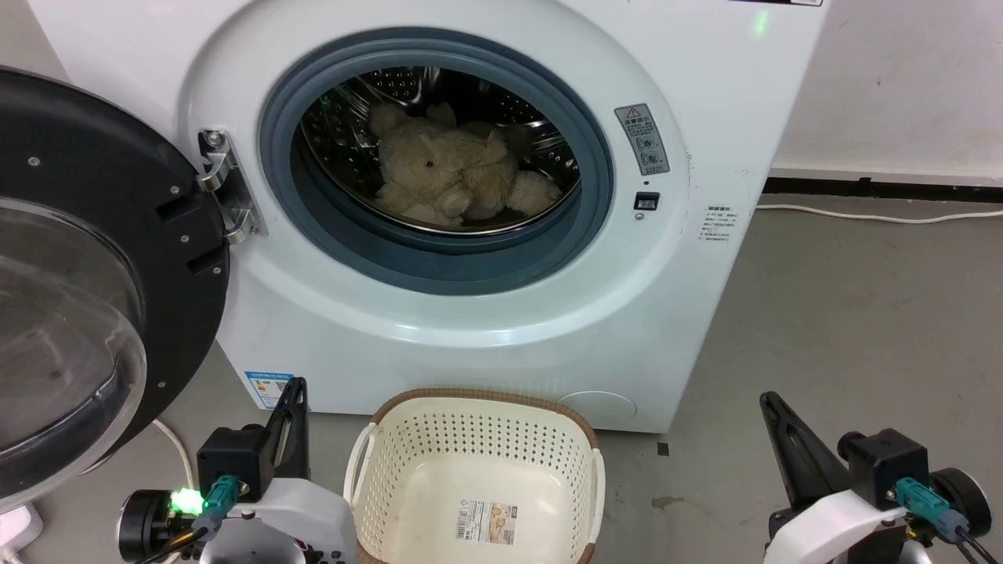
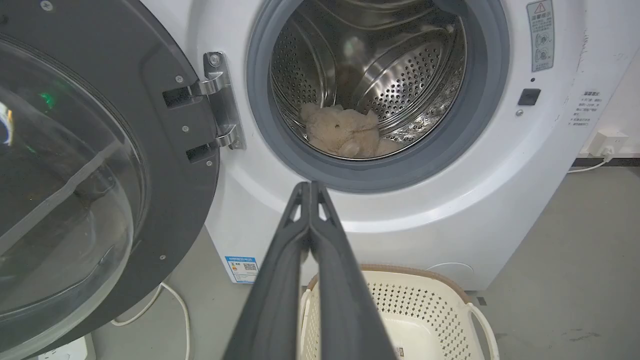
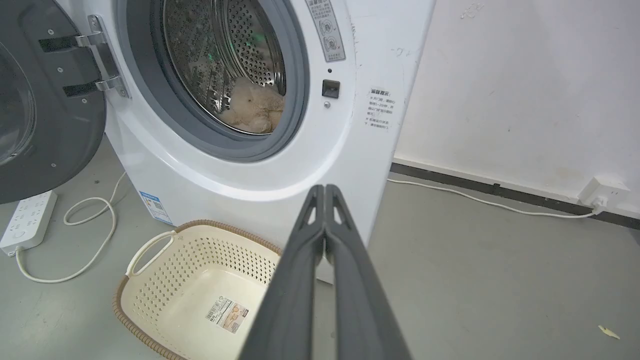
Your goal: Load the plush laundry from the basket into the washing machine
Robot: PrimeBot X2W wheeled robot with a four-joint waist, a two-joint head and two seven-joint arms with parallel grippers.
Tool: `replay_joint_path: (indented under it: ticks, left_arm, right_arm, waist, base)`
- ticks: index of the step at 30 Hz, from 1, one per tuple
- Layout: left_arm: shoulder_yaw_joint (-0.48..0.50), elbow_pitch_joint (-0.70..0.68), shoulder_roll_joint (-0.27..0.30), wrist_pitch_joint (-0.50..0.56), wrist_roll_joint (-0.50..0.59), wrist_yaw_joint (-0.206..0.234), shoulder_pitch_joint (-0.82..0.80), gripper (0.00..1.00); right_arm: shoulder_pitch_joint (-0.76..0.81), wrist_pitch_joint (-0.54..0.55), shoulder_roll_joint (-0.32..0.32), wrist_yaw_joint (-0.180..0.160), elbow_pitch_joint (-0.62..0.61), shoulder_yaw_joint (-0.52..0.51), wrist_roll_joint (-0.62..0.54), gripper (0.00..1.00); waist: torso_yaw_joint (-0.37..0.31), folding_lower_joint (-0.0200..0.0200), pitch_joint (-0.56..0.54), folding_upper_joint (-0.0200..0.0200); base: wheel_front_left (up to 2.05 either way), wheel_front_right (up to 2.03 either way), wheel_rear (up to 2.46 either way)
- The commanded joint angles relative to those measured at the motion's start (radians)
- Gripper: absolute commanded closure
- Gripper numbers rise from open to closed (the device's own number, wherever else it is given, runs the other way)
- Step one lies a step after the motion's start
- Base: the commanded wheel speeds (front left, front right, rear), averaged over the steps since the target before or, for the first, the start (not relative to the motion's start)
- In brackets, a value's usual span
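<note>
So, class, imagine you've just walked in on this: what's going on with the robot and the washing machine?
A robot is loading laundry. The plush teddy bear lies inside the drum of the washing machine, whose door stands wide open. The basket sits on the floor in front of it, holding just a label sticker. The left gripper and right gripper flank the basket, both shut and holding nothing. Loading looks done; the door is not yet closed.

drum (image 2: pixel 400 75): shiny perforated steel
gasket (image 1: pixel 439 262): matt grey-blue rubber
bear (image 1: pixel 439 172): shaggy cream plush
basket (image 1: pixel 470 435): smooth cream plastic, brown woven-look rim
door (image 1: pixel 63 313): glossy clear glass, matt black frame
hinge (image 1: pixel 223 188): bright metal
washer (image 1: pixel 705 313): glossy white shell
floor (image 1: pixel 846 329): matt grey
</note>
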Motion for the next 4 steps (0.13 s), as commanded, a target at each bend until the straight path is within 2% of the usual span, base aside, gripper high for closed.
replay_joint_path:
  ticks: [1, 4]
  left_arm:
    - [0.000, -0.005, -0.001, 0.000, 0.002, -0.005, 0.018, 1.00]
    - [0.000, -0.005, -0.001, 0.000, 0.002, -0.005, 0.018, 1.00]
  right_arm:
    - [-0.011, 0.001, 0.000, -0.001, -0.005, 0.000, -0.008, 1.00]
    - [-0.011, 0.001, 0.000, -0.001, -0.005, 0.000, -0.008, 1.00]
  waist:
    - [0.000, 0.0000, 0.000, 0.0000]
    - [0.000, 0.0000, 0.000, 0.0000]
  base:
    - [0.00, 0.00, 0.00]
    - [0.00, 0.00, 0.00]
